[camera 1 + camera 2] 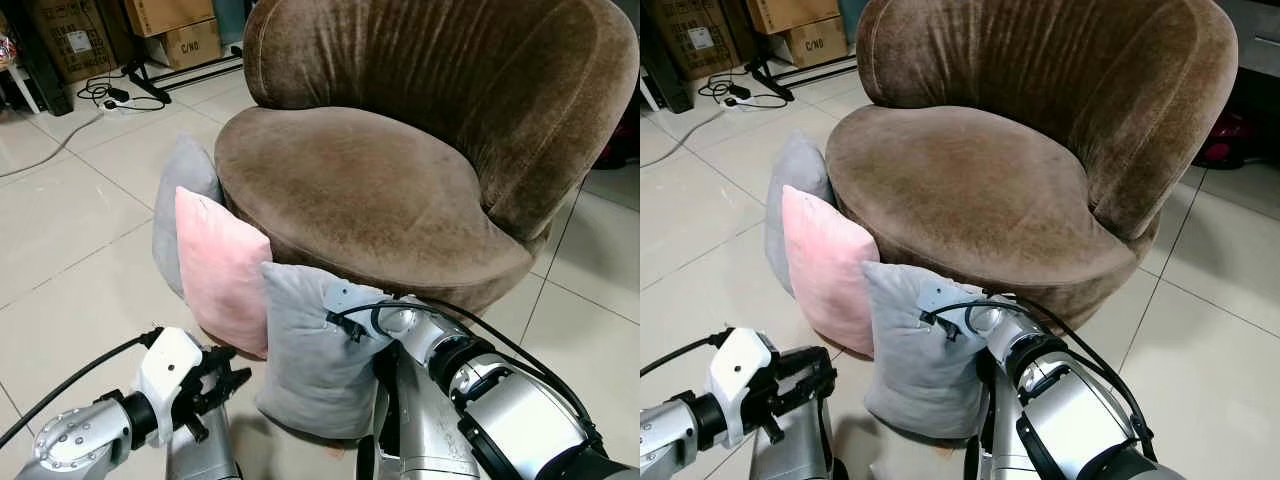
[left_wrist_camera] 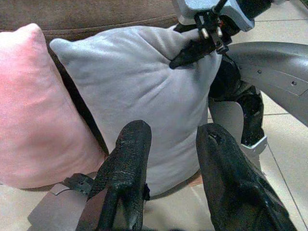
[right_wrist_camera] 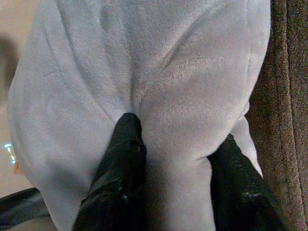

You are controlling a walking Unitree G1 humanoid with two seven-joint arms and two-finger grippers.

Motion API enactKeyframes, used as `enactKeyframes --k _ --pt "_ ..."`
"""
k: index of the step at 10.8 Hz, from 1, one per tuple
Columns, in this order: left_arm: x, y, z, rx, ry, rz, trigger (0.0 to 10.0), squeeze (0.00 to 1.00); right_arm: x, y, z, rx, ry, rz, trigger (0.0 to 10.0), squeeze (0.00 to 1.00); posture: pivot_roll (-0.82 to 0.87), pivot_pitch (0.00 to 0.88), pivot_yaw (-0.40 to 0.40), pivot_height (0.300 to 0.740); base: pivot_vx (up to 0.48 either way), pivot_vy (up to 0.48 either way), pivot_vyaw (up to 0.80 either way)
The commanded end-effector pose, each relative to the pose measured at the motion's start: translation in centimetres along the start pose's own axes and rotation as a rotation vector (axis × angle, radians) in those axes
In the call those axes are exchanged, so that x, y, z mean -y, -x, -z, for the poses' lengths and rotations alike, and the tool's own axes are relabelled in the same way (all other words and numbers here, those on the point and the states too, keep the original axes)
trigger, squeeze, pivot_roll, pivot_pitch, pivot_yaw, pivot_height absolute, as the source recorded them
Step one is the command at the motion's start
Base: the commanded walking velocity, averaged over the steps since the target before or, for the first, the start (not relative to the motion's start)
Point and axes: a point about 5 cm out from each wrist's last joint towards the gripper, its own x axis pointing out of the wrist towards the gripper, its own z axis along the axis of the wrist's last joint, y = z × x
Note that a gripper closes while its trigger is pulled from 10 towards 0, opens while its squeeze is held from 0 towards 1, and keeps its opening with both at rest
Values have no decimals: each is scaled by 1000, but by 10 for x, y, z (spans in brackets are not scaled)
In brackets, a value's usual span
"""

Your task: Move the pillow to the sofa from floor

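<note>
The two head views look forward and down at the brown sofa [image 1: 400, 190] and the tiled floor [image 1: 70, 250], sharing nearly the same scene, slightly offset sideways. The left wrist view looks along its fingers [image 2: 125, 168] at the grey pillow [image 2: 139, 96] from near. The right wrist view sits closer, pressed against that pillow with sofa fabric at its edge.

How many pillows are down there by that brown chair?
3. A grey pillow leans on the chair's base farthest back, a pink pillow stands in front of it, and the nearest grey pillow is pinched by the right pincer. Others may hide behind the chair.
</note>
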Motion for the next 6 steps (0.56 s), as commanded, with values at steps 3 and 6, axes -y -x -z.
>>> enactKeyframes --k 3,6 --pt "2 -3 -2 1 -9 21 10000 0 -2 1 15 -53 -22 -9 0 0 -50 0 -16 396 0 0 0" --pt "2 -8 -1 0 -16 28 10000 0 -2 2 16 -35 -38 -6 0 0 -56 0 -16 396 0 0 0"
